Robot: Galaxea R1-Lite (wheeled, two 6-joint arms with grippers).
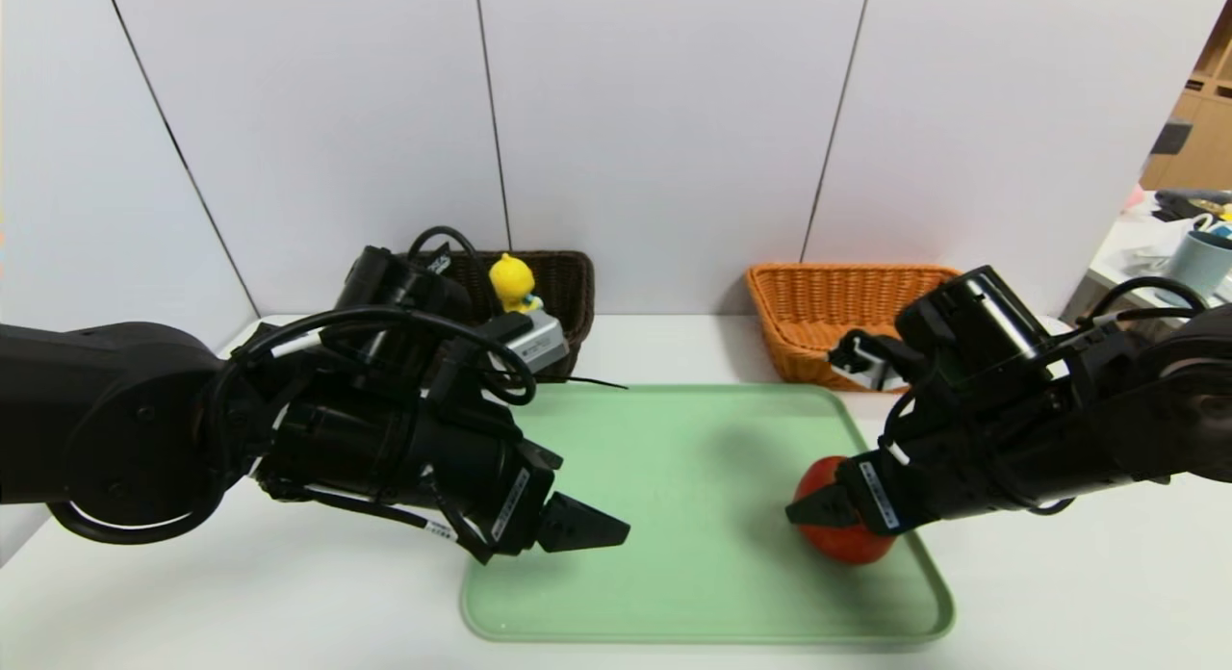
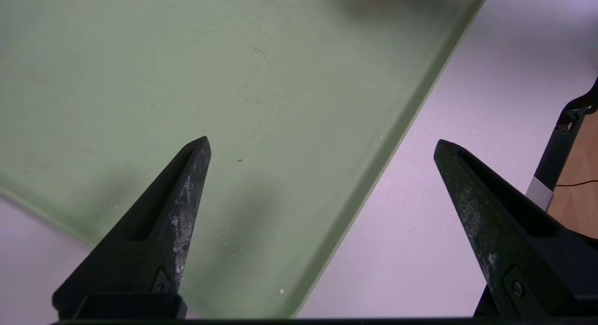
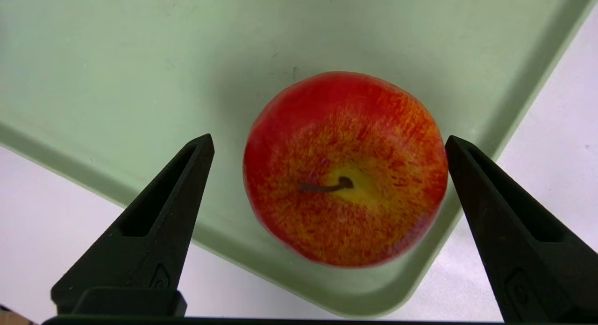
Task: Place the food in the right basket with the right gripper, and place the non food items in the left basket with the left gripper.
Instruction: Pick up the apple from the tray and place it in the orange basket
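Finds the apple [image 1: 852,552] at lower right of the frame, resting near a corner of the green tray [image 1: 674,593]. Shows the right gripper [image 3: 329,138] over it, with jaws spread to either side, not clenched on it, probably to straddle its round body before closing; cannot tell whether one side touches. Would then call for a lift to the orange basket [image 1: 799,357], upper right. Leaves the left gripper [image 1: 594,495] above the tray's left part, jaws wide and holding nothing, likely idle with the duck toy [image 1: 512,280] already in the dark basket [image 1: 577,285], upper left. Rests on a white tabletop [image 1: 289,593], backed by pale panels [image 1: 674,121], with a mug [image 1: 1203,266] beyond at far right.
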